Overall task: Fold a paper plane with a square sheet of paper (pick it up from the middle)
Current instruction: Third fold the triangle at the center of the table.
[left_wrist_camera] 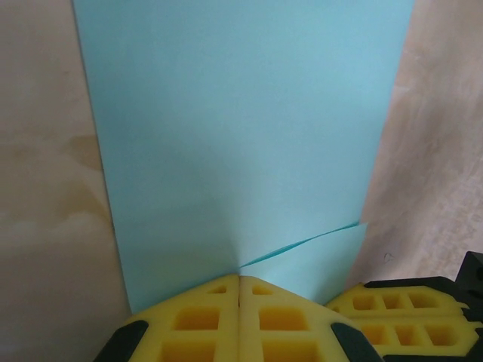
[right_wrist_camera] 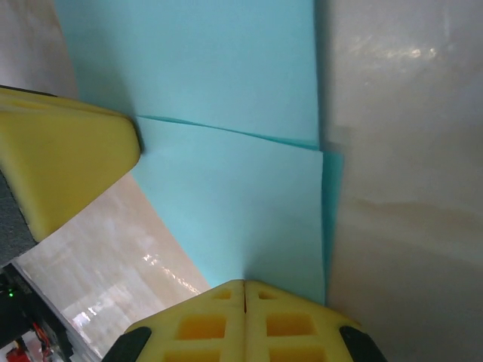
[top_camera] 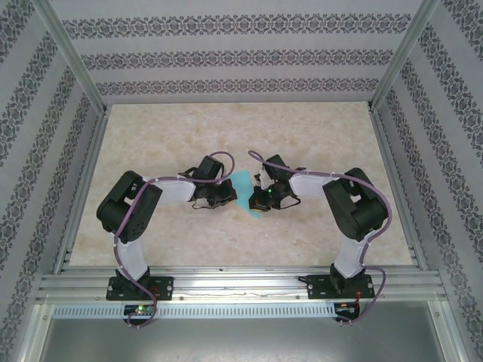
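Sheet of paper: I see the turquoise sheet of paper (top_camera: 243,190) lying at the middle of the counter (top_camera: 226,136), between my two tools.
Left tool: in the overhead view the left tool (top_camera: 219,194) sits at the paper's 9 o'clock, touching its edge.
Left tool state: on the left wrist camera its yellow fingers (left_wrist_camera: 196,320) are closed flat against each other. Their tips meet the near end of the paper, and I cannot tell whether a layer is pinched between them.
Right tool: the right tool (top_camera: 266,197) sits at the paper's 3 o'clock, also against it.
Right tool state: on the right wrist camera its yellow fingers (right_wrist_camera: 290,324) are closed together, tips on the paper's near end. Again I cannot tell whether they pinch a layer.
Paper shape, left wrist camera: a long blue band runs from the tips toward 12 o'clock. A raised layer edge leaves the tips toward 2 o'clock.
Paper shape, right wrist camera: a layer edge crosses the blue from 9 o'clock to 3 o'clock. The paper's straight side lies on the counter toward 3 o'clock.
Tools together: the two tools are just beside each other. On its own camera, the left tool has the right one's yellow fingers at 4 o'clock. On the right wrist camera, a left finger rests on the paper at 10 o'clock.
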`<state>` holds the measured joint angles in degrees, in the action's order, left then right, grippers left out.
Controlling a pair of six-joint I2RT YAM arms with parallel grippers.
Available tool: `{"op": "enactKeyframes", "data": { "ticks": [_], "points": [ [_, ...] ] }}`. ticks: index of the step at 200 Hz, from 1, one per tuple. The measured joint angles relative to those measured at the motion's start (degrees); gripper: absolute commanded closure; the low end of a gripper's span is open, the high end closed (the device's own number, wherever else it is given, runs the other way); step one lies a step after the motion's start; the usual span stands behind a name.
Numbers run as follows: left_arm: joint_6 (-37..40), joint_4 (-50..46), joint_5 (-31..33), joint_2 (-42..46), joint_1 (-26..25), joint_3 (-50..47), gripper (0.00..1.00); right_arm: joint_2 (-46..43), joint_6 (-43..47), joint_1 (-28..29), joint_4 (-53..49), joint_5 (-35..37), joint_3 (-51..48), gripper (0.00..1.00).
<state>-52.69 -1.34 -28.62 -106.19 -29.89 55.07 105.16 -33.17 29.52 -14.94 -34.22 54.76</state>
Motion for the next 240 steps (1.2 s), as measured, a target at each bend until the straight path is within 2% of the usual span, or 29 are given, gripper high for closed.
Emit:
{"op": "enactKeyframes", "data": {
  "ticks": [63, 139, 160, 180, 240],
  "points": [
    [3.41, -5.38, 0.42, 0.87, -0.17, 5.68, 0.99, -0.44, -0.09, -0.04, 1.97, -0.33, -1.27, 1.00],
    [4.17, -5.81, 4.00, 0.63, -2.58, 1.84, 1.00, -0.66, -0.09, -0.04, 2.51, -0.20, -1.70, 1.00],
    [4.70, -4.85, 4.63, 0.66, -1.90, 1.49, 1.00, -0.85, -0.09, -0.02, 2.97, -0.15, -2.01, 1.00],
    [4.42, -2.49, 2.40, 0.68, -0.68, 0.24, 1.00, -0.87, -0.02, 0.00, 3.23, -0.07, -2.03, 1.00],
    [6.01, -3.04, 1.66, 0.68, 4.09, 0.46, 1.00, -0.87, 0.61, -0.04, 3.21, 0.09, -2.03, 1.00]
  ]
}}
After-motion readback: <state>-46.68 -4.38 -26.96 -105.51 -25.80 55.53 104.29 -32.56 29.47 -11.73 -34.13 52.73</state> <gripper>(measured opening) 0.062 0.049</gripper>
